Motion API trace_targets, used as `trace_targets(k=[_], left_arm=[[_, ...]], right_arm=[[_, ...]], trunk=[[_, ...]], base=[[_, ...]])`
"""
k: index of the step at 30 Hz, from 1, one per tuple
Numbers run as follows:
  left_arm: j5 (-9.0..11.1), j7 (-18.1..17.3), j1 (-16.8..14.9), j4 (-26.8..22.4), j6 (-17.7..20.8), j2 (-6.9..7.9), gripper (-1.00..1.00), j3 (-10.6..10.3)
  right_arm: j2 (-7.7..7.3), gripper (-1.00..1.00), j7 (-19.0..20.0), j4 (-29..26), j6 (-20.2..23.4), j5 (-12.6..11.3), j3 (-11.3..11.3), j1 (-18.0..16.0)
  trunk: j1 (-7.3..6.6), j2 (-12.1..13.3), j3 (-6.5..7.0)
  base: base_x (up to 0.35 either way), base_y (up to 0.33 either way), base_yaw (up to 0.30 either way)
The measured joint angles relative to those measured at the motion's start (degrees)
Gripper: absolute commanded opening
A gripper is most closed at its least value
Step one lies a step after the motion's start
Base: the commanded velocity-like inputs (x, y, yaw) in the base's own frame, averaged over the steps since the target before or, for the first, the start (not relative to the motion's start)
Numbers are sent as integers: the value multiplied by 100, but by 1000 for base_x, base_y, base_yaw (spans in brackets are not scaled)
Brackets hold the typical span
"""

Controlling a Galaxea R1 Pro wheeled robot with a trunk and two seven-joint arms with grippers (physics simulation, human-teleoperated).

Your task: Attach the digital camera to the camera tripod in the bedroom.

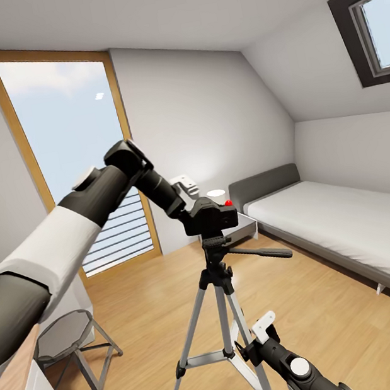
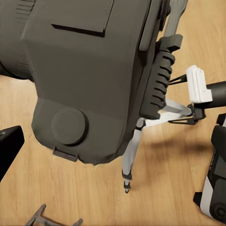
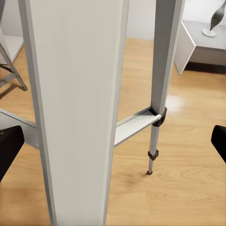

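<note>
Head view, left tool (image 1: 201,210) at digital camera (image 1: 215,216) atop camera tripod (image 1: 224,318), right tool (image 1: 261,332) spread around leg

left gripper (image 1: 206,213): fingers buried behind the digital camera (image 1: 214,214), grip can't be made out
camera tripod (image 1: 222,318): one foot cut off at the bottom edge
right gripper (image 3: 113,141): just two dark fingertips at the frame edges
</note>
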Motion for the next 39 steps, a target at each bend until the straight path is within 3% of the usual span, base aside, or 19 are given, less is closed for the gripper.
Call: trace_targets(k=[15,29,39], left_arm=[[17,0,0,-31,0,196,100,121],[22,0,0,-35,0,299,100,649],[22,0,0,-89,0,534,100,1010]], right_arm=[[0,100,0,145,-8,0,0,0],[0,100,1,198,-63,0,0,0],[0,100,5,216,-443,0,21,0]], trunk=[[0,0,0],[0,0,0],[0,0,0]], base=[[0,0,0],[0,0,0],[0,0,0]])
